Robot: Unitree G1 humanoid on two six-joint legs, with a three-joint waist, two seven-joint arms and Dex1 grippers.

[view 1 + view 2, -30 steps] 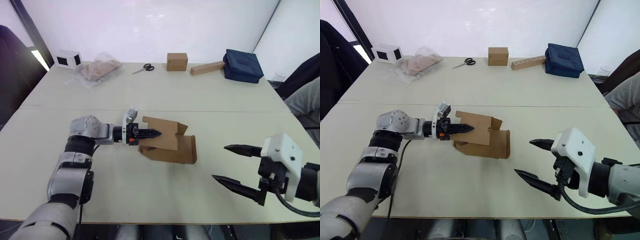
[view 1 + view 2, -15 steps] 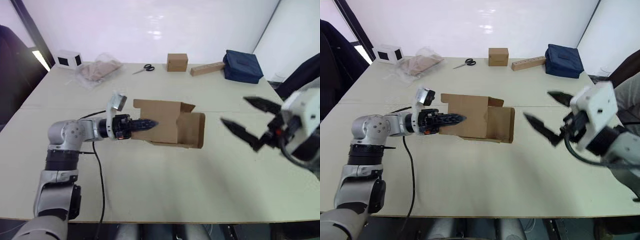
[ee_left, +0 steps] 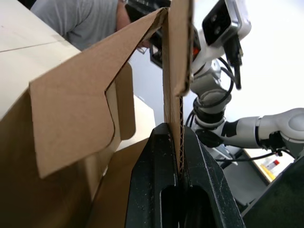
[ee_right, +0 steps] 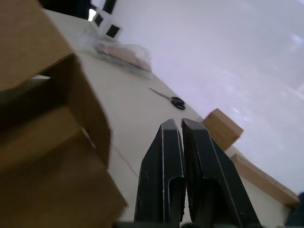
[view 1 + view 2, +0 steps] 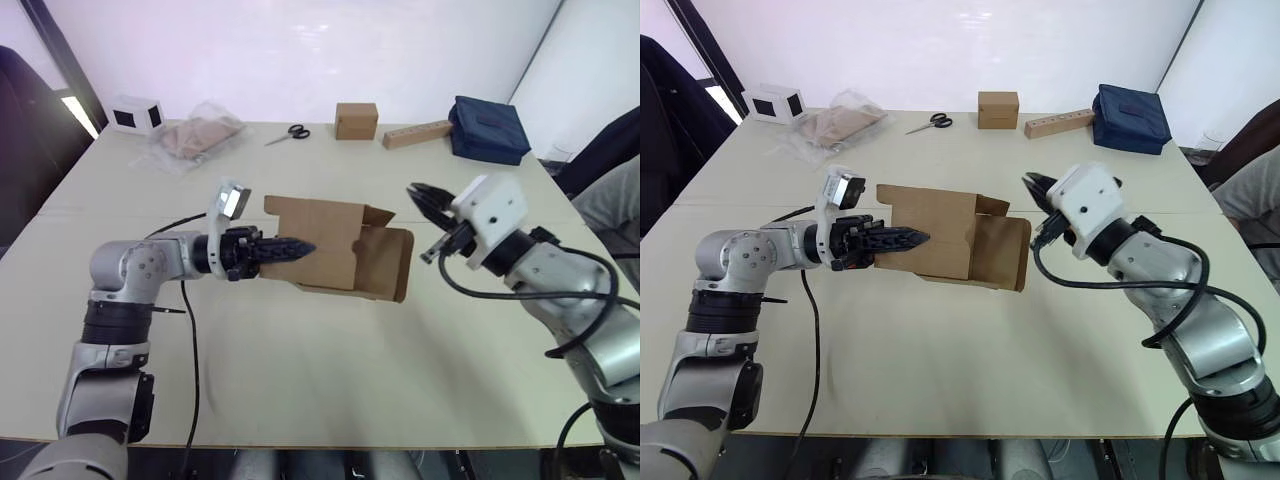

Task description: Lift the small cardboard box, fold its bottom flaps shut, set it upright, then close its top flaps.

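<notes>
Head views, box: I see the plain brown corrugated small cardboard box (image 5: 335,248) lifted clear of the pale table (image 5: 300,400), lying on its side with one open end facing my right arm.
Head views, left gripper: my left gripper (image 5: 290,247) has its black fingers pinched onto a side panel of the box, which I judge keeps the open end presented for folding.
Head views, right gripper: my right gripper (image 5: 1032,182) sits just beside the splayed brown bottom flaps (image 5: 1002,252), apart from them; I judge it is placed to push them shut.
Head views, background: a smaller closed brown cube box (image 5: 357,121), a long tan block (image 5: 418,133) and black-handled scissors (image 5: 288,134) lie at the far edge, well apart.
Left wrist view: the fingers (image 3: 156,190) clamp one corrugated wall edge between them, the notched flap (image 3: 76,121) hanging alongside.
Right wrist view: the two fingers (image 4: 164,175) are closed together, holding nothing; the box's open end (image 4: 52,137) sits just beside them.
</notes>
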